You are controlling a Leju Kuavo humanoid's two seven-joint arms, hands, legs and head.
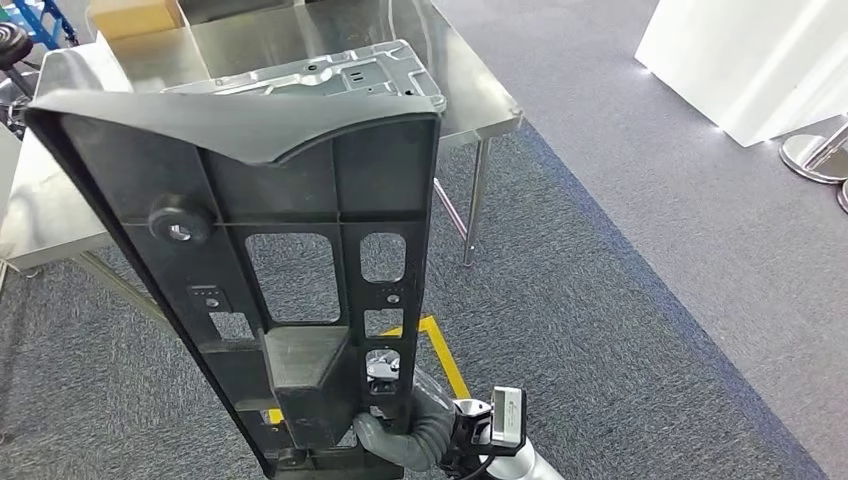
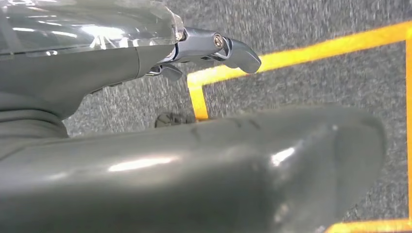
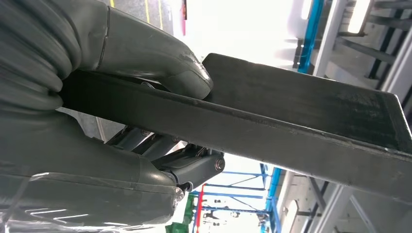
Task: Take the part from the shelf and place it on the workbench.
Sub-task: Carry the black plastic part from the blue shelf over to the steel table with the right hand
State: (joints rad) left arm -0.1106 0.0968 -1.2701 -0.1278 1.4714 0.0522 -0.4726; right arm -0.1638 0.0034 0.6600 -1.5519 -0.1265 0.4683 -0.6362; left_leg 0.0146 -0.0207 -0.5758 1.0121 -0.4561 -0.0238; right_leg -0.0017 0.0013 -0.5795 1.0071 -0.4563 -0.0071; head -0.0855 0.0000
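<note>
In the head view a large black plastic part (image 1: 290,270) with ribs and cut-outs stands upright close in front of me. My right hand (image 1: 397,437) grips its lower edge from behind. Up close in the right wrist view the grey thumb (image 3: 160,63) presses on the part's edge (image 3: 272,126), with dark fingers (image 3: 184,162) under it. The steel workbench (image 1: 475,85) stands beyond the part. My left hand (image 2: 145,63) hangs over the carpet, fingers apart and holding nothing.
A grey metal panel (image 1: 330,72) lies on the workbench, and a cardboard box (image 1: 135,15) sits at its far side. Yellow tape (image 1: 447,358) marks the grey carpet. A white block (image 1: 750,60) and chrome stand bases (image 1: 815,155) are at the right.
</note>
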